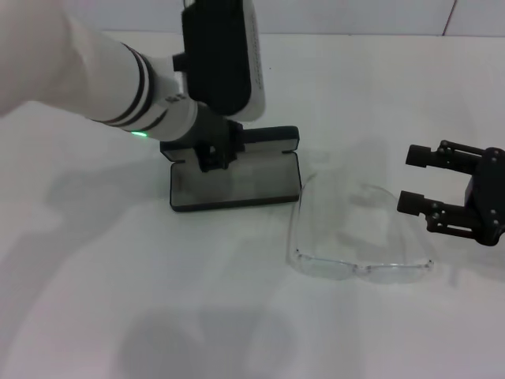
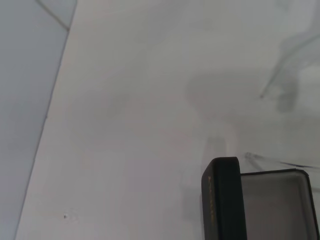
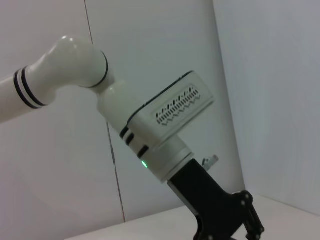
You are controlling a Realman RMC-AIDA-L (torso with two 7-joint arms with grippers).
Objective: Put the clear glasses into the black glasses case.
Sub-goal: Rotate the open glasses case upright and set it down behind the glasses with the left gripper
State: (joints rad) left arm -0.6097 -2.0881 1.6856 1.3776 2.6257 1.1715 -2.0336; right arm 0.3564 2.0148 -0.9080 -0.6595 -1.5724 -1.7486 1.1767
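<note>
The black glasses case (image 1: 235,183) lies open on the white table, its grey-lined base toward me and its lid (image 1: 268,139) standing up at the back. My left gripper (image 1: 211,156) reaches down at the middle of the case's back, by the hinge. In the left wrist view the case (image 2: 223,200) shows edge-on with its grey lining beside it. The clear glasses (image 1: 359,264) rest on the table just right of the case, arms unfolded and pointing away from me. To their right, my right gripper (image 1: 414,180) hovers open and holds nothing.
The white table (image 1: 118,300) runs out to the front and left of the case. A pale wall stands behind it. The right wrist view shows only the left arm (image 3: 170,120) against that wall.
</note>
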